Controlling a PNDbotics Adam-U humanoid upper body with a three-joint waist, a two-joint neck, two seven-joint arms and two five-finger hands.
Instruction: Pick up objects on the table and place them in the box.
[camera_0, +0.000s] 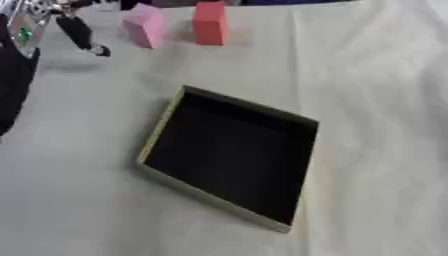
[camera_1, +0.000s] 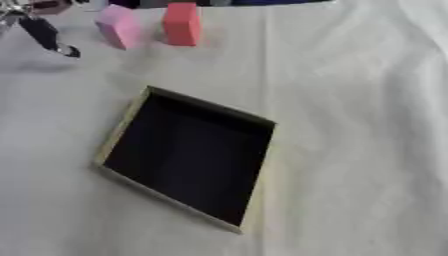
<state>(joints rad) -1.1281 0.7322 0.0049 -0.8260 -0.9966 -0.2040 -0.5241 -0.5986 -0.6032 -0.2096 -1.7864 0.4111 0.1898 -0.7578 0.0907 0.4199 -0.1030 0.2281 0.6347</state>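
A shallow box (camera_0: 162, 131) with a black inside and pale rim lies askew in the middle of the white cloth, and nothing lies in it. Two upright blocks stand at the far edge: a pink block (camera_0: 145, 25) and, just to its right, a red block (camera_0: 210, 23). My left hand (camera_0: 81, 33) comes in at the upper left, a straight dark finger pointing down toward the cloth, a little left of the pink block and apart from it. It holds nothing. My right hand shows in neither view.
My left arm (camera_0: 12, 75) runs dark down the left edge. The white cloth (camera_0: 376, 125) is wrinkled and covers the whole table. A dark strip lies along the far edge behind the blocks.
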